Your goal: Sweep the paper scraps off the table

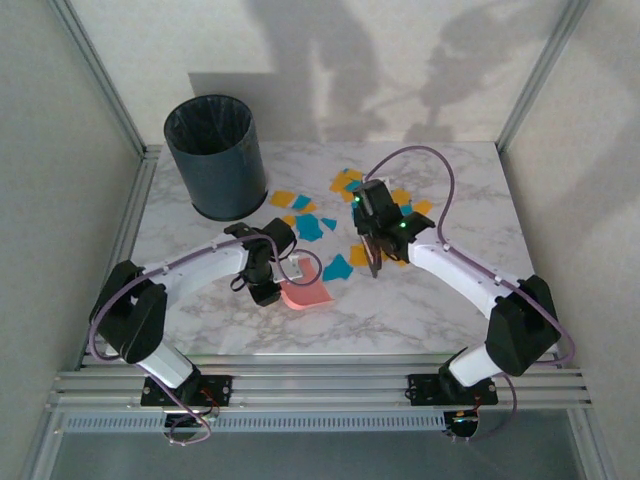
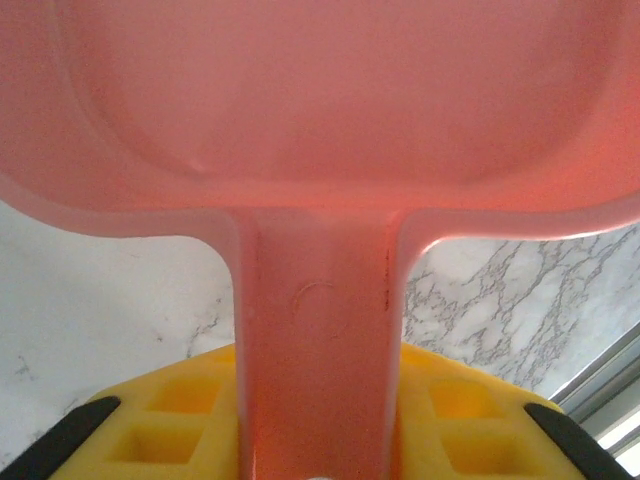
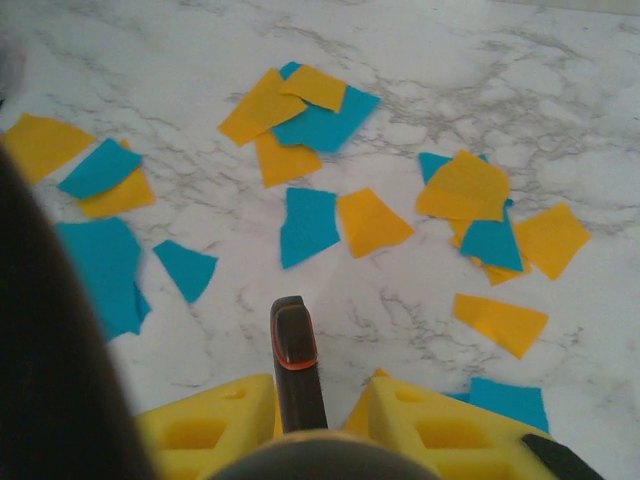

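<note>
Marble-white table, alu rails at edges. L gripper is clenched on the handle of pink dustpan; pan is laid near surface centre, twd near edge. R gripper is clamped on dark slim handle w/ orange band, held above the scatter. Orange + teal paper scraps are spread flat from surface centre twd far edge. Dark bin is stood at far-left corner.
</note>
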`<state>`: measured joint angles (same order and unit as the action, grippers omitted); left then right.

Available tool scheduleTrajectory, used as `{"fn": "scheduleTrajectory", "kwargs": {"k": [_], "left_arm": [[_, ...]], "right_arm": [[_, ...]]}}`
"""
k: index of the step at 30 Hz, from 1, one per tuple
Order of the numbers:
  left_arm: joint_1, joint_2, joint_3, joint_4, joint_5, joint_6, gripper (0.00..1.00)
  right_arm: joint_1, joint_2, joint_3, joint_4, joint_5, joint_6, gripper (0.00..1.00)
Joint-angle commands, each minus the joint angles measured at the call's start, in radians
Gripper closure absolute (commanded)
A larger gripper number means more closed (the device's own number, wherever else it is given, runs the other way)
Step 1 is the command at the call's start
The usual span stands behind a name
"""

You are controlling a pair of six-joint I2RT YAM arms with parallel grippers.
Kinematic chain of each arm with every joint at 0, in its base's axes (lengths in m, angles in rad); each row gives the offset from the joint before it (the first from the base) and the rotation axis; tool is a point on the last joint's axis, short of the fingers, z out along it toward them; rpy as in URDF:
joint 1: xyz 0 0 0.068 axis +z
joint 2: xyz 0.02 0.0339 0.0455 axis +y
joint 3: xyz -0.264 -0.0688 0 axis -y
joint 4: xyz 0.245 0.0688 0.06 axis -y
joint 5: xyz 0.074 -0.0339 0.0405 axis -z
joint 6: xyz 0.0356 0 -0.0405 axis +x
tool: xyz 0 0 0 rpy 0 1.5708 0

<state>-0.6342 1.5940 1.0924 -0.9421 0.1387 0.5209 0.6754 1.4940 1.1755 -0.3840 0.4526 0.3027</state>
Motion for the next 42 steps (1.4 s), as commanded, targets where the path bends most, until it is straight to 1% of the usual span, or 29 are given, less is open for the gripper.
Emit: {"fn": "scheduleTrajectory", "kwargs": {"k": [1, 4, 8, 10, 14, 22, 32, 42], "left_arm": [[-0.01, 0.025, 0.031, -0.013, 0.002, -0.013, 1.0], [-0.009, 0.041, 0.037, -0.008, -0.016, -0.03, 1.0], [-0.009, 0.059, 0.041, -0.012, -0.018, -0.034, 1.0], [-0.009, 0.064, 0.046, -0.011, -0.017, -0.037, 1.0], [-0.01, 0.068, 0.055, -0.012, -0.017, -0.043, 1.0], [-0.009, 0.073, 0.056, -0.009, -0.025, -0.051, 1.0], [-0.009, 0.077, 0.058, -0.001, -0.042, -0.059, 1.0], [-0.009, 0.064, 0.049, 0.001, -0.056, -0.059, 1.0]], "right_arm": [[0.038, 0.023, 0.003, -0.013, -0.012, 0.031, 0.92], [0.06, 0.026, 0.006, -0.016, -0.012, 0.038, 0.91], [0.067, 0.023, 0.009, -0.019, -0.024, 0.054, 0.92], [0.096, 0.022, 0.011, -0.015, -0.036, 0.061, 0.92], [0.111, 0.019, 0.022, -0.018, -0.048, 0.067, 0.92], [0.128, 0.008, 0.027, -0.018, -0.101, 0.082, 0.92], [0.135, -0.047, 0.009, -0.008, -0.188, 0.1, 0.92], [0.134, -0.114, -0.013, -0.008, -0.143, 0.112, 0.92]]}}
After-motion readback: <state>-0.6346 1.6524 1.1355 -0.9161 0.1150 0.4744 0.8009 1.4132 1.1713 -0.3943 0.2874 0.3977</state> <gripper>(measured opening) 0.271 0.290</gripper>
